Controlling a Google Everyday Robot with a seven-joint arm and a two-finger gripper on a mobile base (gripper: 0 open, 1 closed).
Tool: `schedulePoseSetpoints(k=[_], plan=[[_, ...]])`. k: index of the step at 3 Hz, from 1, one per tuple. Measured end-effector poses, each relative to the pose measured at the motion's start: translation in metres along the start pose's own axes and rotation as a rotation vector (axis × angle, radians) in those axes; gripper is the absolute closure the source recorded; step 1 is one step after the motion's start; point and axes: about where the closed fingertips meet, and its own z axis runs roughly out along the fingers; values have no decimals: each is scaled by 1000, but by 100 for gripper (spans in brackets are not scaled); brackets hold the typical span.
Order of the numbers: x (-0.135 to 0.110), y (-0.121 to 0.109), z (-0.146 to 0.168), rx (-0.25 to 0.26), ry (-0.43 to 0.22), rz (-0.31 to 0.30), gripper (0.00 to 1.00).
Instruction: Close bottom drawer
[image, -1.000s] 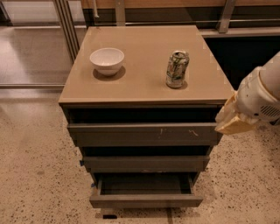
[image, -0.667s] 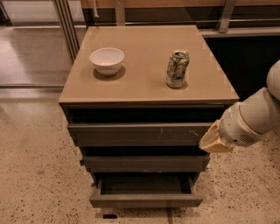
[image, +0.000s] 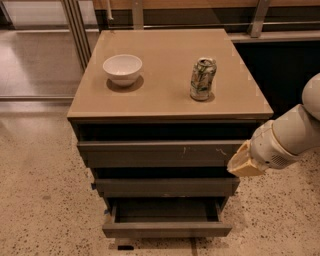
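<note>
The bottom drawer (image: 167, 229) is the lowest of three dark grey-brown drawers in a small cabinet. It stands pulled out, a shallow tray with nothing visible inside and a plain flat front. My gripper (image: 244, 163) hangs at the cabinet's right front corner, level with the gap between the top drawer (image: 160, 152) and the middle drawer (image: 165, 186). It is above and to the right of the bottom drawer and does not touch it. The white arm reaches in from the right edge.
On the tan cabinet top (image: 165, 95) stand a white bowl (image: 122, 69) at the left and a drinks can (image: 202, 78) at the right. Speckled floor lies around the cabinet. A glass partition stands at the back left, a dark wall at the back right.
My gripper has moved down and to the left, from beside the cabinet top's right edge to the drawers' right front corner. The drawers, bowl and can have not moved.
</note>
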Motion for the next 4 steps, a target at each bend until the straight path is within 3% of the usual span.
schedulePoseSetpoints(k=[1,2,3,4], plan=[[16,4,35,-3,7,-6,100],[61,25,144,-83,49,-15,100],[104,31,240,-137,73,-12,100],[136,32,302,-172,94,5,100]])
